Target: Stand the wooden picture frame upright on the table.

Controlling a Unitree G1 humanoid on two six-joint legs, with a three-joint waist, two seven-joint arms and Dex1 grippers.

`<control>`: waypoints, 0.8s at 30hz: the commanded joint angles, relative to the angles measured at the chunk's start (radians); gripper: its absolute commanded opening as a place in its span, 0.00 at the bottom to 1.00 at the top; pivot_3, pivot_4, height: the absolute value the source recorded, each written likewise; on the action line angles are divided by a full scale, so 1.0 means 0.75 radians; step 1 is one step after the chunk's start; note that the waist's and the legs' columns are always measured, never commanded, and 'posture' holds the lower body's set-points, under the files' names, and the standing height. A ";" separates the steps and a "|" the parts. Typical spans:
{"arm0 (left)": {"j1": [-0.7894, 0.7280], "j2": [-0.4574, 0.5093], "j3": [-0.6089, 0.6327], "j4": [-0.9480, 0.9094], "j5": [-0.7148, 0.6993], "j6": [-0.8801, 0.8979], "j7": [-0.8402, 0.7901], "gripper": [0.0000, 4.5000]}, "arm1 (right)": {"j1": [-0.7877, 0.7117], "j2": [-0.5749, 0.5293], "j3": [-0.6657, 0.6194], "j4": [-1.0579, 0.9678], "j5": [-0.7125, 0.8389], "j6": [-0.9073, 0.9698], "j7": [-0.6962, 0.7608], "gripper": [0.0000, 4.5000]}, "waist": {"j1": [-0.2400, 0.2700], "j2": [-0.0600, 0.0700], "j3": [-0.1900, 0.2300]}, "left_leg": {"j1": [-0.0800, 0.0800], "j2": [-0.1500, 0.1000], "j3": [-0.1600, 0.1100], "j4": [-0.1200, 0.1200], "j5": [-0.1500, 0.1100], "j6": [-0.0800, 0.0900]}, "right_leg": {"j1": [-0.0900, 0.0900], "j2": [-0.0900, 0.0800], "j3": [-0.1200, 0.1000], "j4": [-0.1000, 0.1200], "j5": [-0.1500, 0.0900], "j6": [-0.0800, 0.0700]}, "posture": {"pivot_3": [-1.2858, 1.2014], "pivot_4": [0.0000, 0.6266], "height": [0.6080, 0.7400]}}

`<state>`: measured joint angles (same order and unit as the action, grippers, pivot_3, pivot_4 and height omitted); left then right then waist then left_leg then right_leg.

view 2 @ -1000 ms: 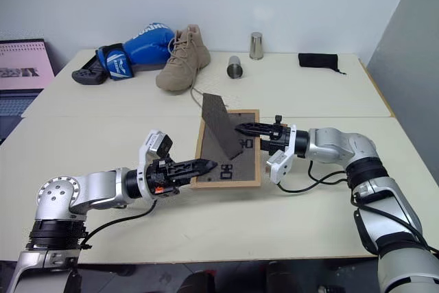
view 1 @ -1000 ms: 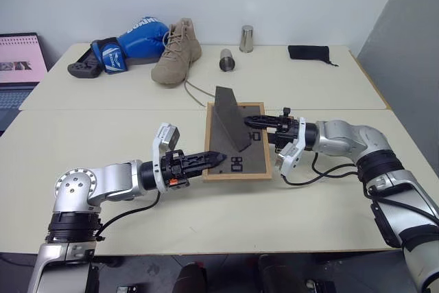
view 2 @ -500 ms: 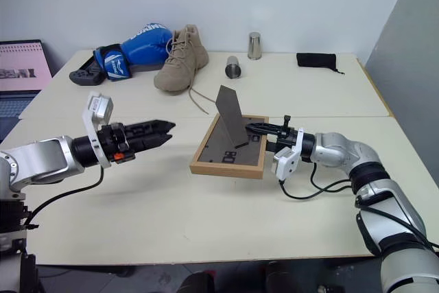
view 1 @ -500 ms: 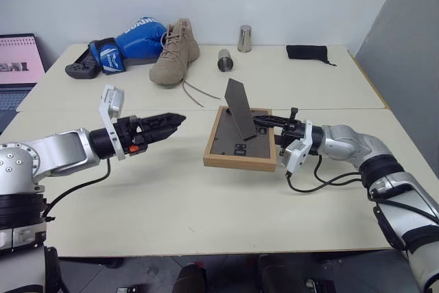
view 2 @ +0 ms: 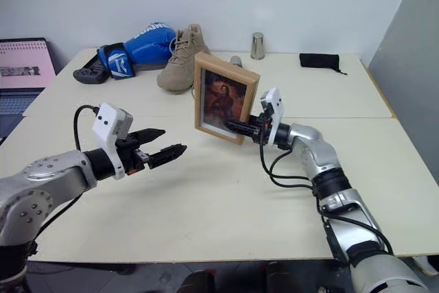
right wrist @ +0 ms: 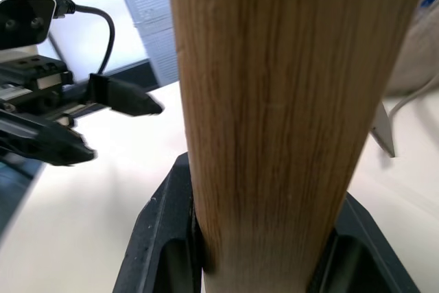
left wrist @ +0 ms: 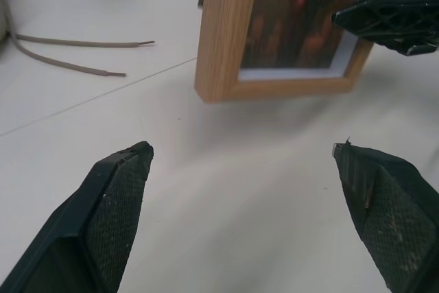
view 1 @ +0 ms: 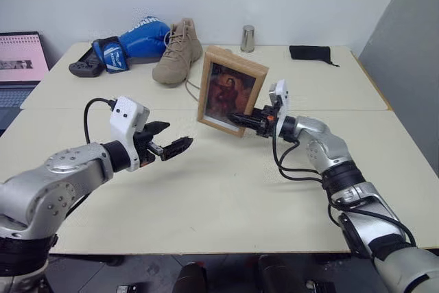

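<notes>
Two arms reach over the pale worktop point(view 1: 226, 190), and between them, a little above the centre of the head view, the wooden picture frame point(view 1: 230, 90) is held nearly upright with its reddish-brown portrait facing the camera. Its bottom edge hangs clear of the worktop, near the seam line in the head view. The right gripper point(view 1: 239, 119), coming in from the right of the picture, has its jaws clamped on the frame's lower right edge; the right wrist view shows the light wood pinched between the two black fingers point(right wrist: 168, 238). The left gripper point(view 1: 173, 147), at left of centre, hangs apart from the frame with its jaws spread wide and nothing between them, pointing toward the frame's lower left corner. Along the far edge, in the upper part of the picture, lie a blue boxing glove point(view 1: 134, 40), a tan boot point(view 1: 177, 53) with loose laces, a metal cup point(view 1: 247, 38) and a black pouch point(view 1: 309, 53). A laptop point(view 1: 19, 60) sits at the far left.
</notes>
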<state>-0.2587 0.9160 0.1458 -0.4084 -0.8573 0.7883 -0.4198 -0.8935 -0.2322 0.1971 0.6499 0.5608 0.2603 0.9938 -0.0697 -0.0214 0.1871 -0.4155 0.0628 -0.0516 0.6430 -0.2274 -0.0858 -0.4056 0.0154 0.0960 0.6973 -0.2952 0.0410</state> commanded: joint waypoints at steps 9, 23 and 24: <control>0.054 -0.067 0.002 -0.047 0.194 -0.068 -0.109 1.00 | -0.095 0.079 -0.113 0.371 -0.229 -0.126 0.049 0.30 | 0.005 0.000 0.000 | -0.001 0.000 0.001 0.000 0.000 0.000 | -0.001 0.000 0.000 0.000 0.000 0.000 | 0.52 0.24 1.00; -0.021 -0.130 0.018 0.084 0.282 -0.047 -0.147 1.00 | 0.093 -0.097 -0.109 0.103 -0.379 -0.096 0.135 0.93 | 0.012 0.000 0.000 | -0.001 0.000 0.001 0.000 0.000 0.000 | -0.001 0.000 0.000 0.000 0.000 0.000 | 0.52 0.24 1.00; -0.021 -0.136 0.023 0.098 0.288 -0.045 -0.148 1.00 | 0.133 -0.141 -0.107 0.037 -0.392 -0.074 0.134 0.97 | 0.018 0.000 0.000 | -0.001 0.000 0.001 0.000 0.000 0.000 | -0.001 0.000 0.000 0.000 0.000 0.000 | 0.52 0.24 1.00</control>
<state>-0.2647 0.8228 0.1276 -0.3456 -0.6541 0.7575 -0.5333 -0.8406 -0.2767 0.1288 0.7923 0.2884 0.1847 1.0817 -0.0563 -0.0214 0.1871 -0.4165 0.0626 -0.0511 0.6430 -0.2275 -0.0859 -0.4060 0.0150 0.0960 0.6968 -0.2952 0.0412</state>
